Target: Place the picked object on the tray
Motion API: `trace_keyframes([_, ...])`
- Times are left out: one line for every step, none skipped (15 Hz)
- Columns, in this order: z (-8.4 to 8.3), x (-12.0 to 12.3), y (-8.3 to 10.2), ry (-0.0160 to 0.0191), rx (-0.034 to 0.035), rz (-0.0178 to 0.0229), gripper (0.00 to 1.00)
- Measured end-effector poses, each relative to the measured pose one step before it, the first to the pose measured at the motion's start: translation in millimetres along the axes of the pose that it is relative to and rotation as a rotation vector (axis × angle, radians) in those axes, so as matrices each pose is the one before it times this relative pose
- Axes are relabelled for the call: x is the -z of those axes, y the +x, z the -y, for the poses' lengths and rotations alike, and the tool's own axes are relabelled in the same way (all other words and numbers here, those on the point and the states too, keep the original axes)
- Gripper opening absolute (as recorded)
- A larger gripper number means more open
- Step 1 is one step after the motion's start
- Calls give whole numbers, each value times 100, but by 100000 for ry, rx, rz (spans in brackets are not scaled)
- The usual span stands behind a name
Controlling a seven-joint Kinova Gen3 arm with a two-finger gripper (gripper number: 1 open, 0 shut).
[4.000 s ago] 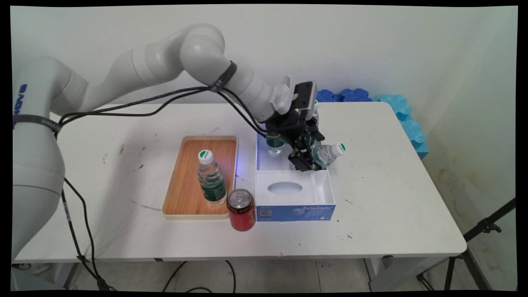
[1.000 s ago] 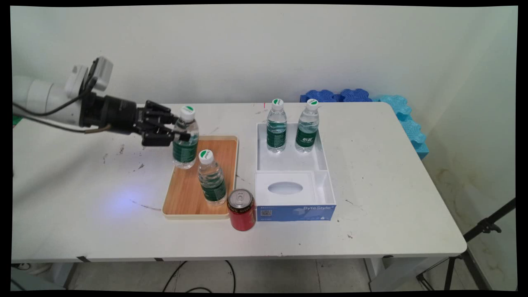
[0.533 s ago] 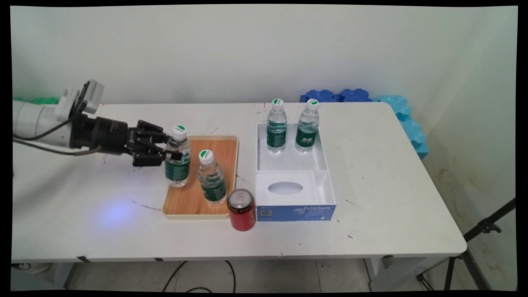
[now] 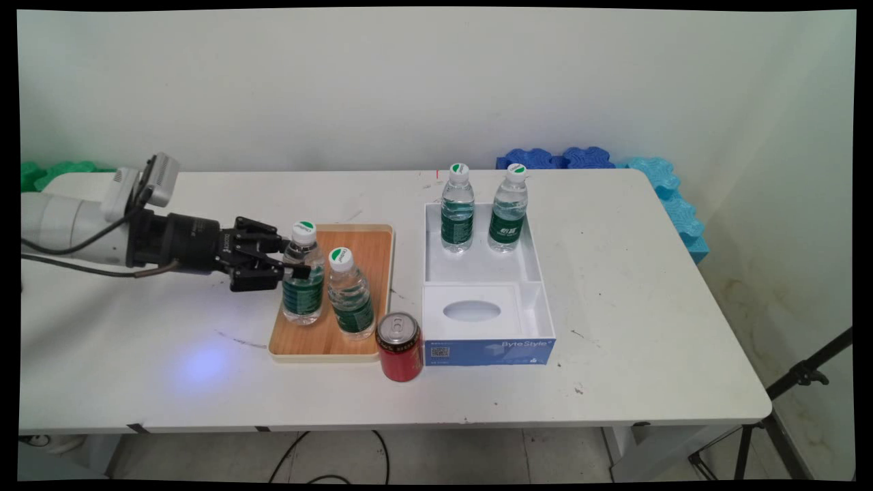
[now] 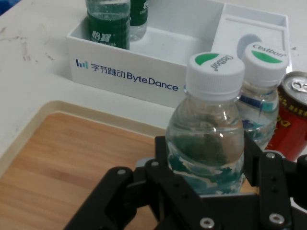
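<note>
You've got the gripper [image 4: 290, 262] coming in slanted downward from the frame's left, fingers [image 5: 256, 165] clamped on a water bottle [image 4: 303, 283], one each side of its shoulder just under the cap. The bottle's upright, long axis vertical, white cap w/ green mark pointing up. It sits over the wooden tray [image 4: 310, 341], left-center of the frame, base down at the tray's wood; can't tell if it's actually resting on it or a hair above.

Just right of it, nearly touching, a 2nd bottle [image 4: 349, 293] stands upright on the same tray. In the hand view that one shows behind and right of the held bottle [image 5: 208, 124], caps close together.

A red can [image 4: 399, 346] stands on the table [image 4: 648, 327] at the tray's lower-right corner, just beside the white box [image 4: 539, 320] w/ blue front. The box has 2 compartments: the near one holds an insert w/ an oval hole, the far one holds 2 more bottles [image 4: 457, 218] upright, side by side, caps up.

Blue foam pieces [image 4: 655, 177] lie along the table's far right edge, upper right of the frame. Green foam [image 4: 54, 170] shows at the far left behind the arm.
</note>
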Motion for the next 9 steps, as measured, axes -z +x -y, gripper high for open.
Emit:
trace_keyframes([-98,-293,-197,342,440,72,0])
trace_keyframes([-95,-256,-168,198,274,162,0])
trace_keyframes([-88,-282,-179,250,290,196,0])
trace_keyframes([-56,-256,-160,340,244,178,0])
trace_keyframes([-33,-203,-132,264,171,172,0])
trace_keyframes([-23,-215,-112,307,-30,128,0])
trace_keyframes([-44,-181,-106,280,-120,132,100])
trace_keyframes([-17,-125,-61,218,-114,57,100])
trace_keyframes([-9,-89,-22,101,-118,21,100])
